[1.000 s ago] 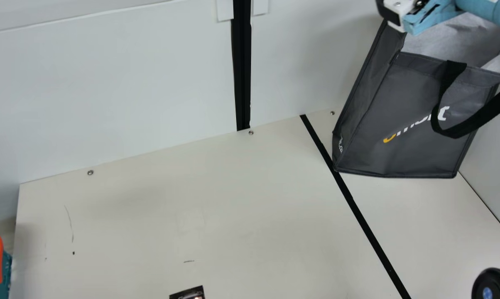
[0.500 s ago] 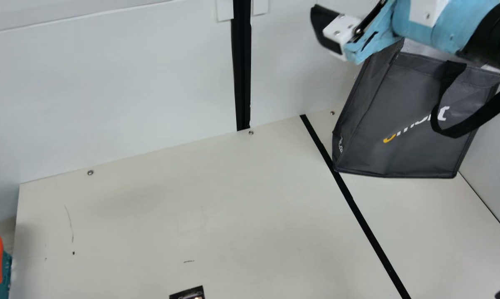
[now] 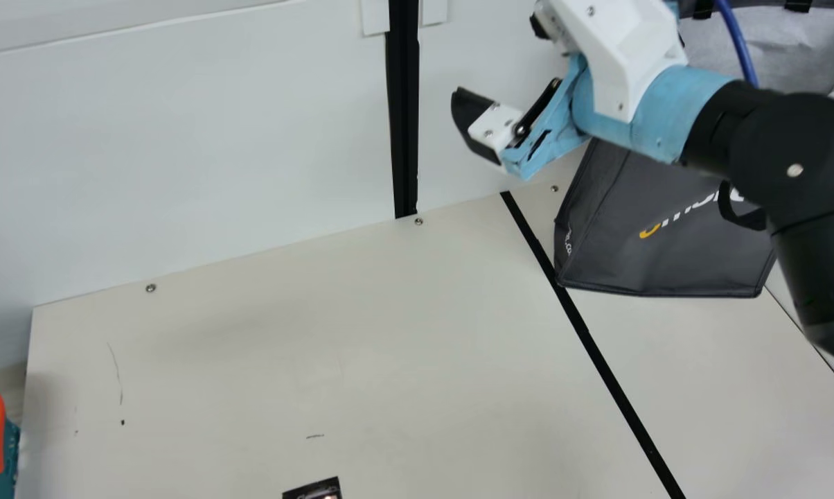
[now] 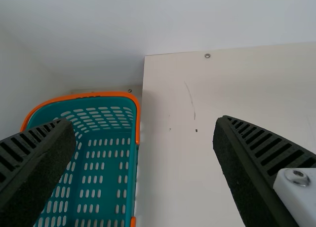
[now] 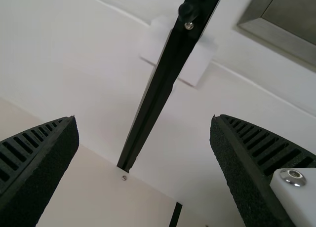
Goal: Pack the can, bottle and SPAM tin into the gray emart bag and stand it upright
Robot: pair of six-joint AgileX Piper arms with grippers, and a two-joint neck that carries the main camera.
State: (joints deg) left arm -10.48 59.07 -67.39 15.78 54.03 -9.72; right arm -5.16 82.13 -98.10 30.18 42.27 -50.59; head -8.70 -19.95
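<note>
Main view: the gray emart bag [image 3: 666, 260] stands at the bench's [image 3: 251, 360] two o'clock, mouth up, presumably for loading from above. Right claw [image 5: 143, 117] and left claw [image 4: 142, 119] are spread wide, empty, probably to free the bag.

Your right arm [image 3: 794, 149], upper right of the main view, masks much of the bag [image 3: 659, 256], including part of its handle and lettering; what the bag holds cannot be made out. The bottom edge crops a dark item [image 3: 316, 493] beyond identification. The left edge cuts your basket [image 3: 8, 443], also partly hidden by a finger [image 4: 42, 172] in the left wrist view.
</note>
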